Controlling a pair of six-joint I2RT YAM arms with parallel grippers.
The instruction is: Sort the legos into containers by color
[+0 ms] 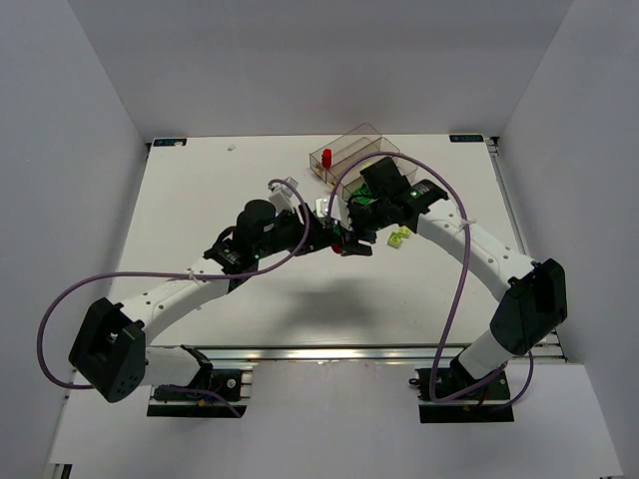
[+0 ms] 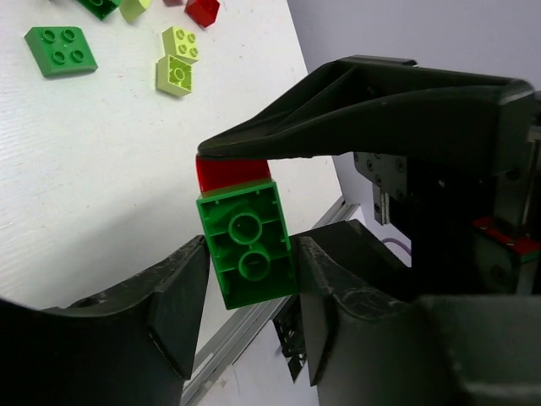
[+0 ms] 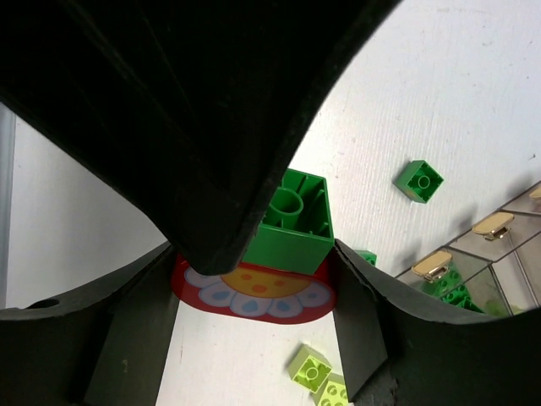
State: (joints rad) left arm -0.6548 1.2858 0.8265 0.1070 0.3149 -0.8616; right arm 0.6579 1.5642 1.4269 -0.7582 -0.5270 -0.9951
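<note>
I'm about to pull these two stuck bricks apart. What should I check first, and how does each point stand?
1. Grip of left gripper on green brick: ok.
2. Grip of right gripper on red piece: ok.
3. Held pair clear of loose bricks: ok.
4. Pieces separated: not ok, joined.
5. Way to tray free: cannot tell, an arm covers part of it.

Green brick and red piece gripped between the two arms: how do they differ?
The green brick is a plain square-cornered block with its hollow underside showing; the red piece is round-edged and carries a flower print. The green brick sits between the fingers of the left gripper, the red piece between those of the right gripper. They are stuck together.
</note>
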